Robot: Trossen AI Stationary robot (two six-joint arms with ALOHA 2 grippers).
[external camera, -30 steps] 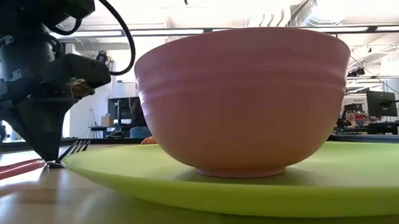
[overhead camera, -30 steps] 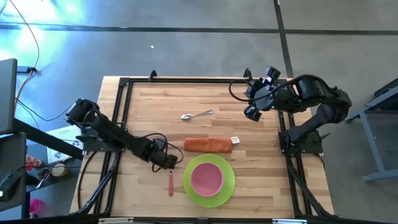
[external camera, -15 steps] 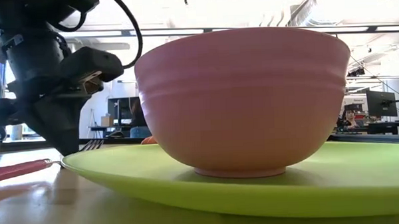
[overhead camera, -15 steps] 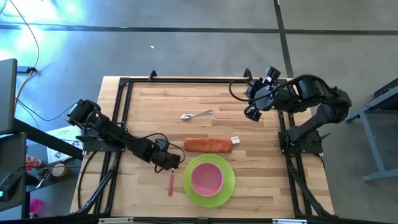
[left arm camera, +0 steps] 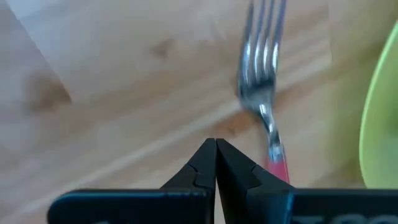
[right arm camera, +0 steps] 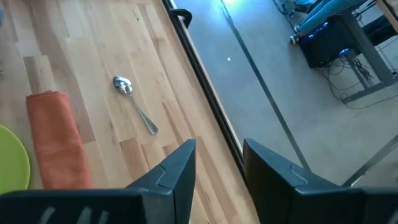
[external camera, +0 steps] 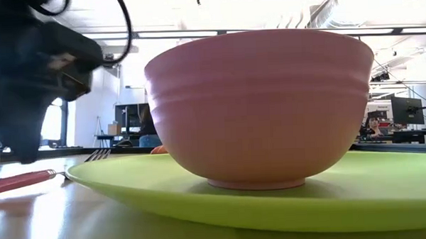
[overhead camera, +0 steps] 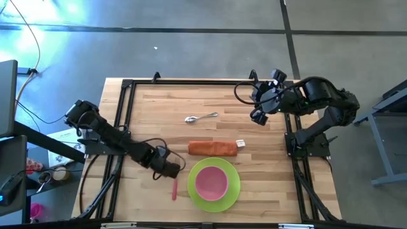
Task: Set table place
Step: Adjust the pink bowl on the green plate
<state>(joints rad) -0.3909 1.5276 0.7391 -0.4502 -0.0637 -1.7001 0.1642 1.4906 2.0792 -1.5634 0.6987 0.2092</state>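
Plate: the round lime-green plate (overhead camera: pixel 213 185) lies flat on the bench (overhead camera: pixel 159 108), near the front edge. All places below are told from this plate.
Bowl: the pink bowl (overhead camera: pixel 211 182) stands upright in the middle of the plate. In the low view it (external camera: pixel 259 107) fills most of the picture.
Fork: the fork with the red handle (overhead camera: pixel 174 189) lies flat on the wood just beside the plate, on the left arm's side. It does not touch the plate. Its metal prongs (left arm camera: pixel 260 62) point away from the front edge.
Left hand: the left hand (overhead camera: pixel 170 169) is just above the fork's prong end, close beside the plate. Its two fingers are pressed together with nothing between them (left arm camera: pixel 216 163). The fork lies free on the wood next to the fingertips.
Spoon: the small silver spoon (overhead camera: pixel 201 117) lies well behind the plate.
Cloth: a rolled orange cloth (overhead camera: pixel 212 148) lies just behind the plate, between the plate and the spoon.
Right hand: the right hand (overhead camera: pixel 257 114) waits far from the plate, by the right back side of the bench. Its fingers are spread apart and hold nothing (right arm camera: pixel 217 165).
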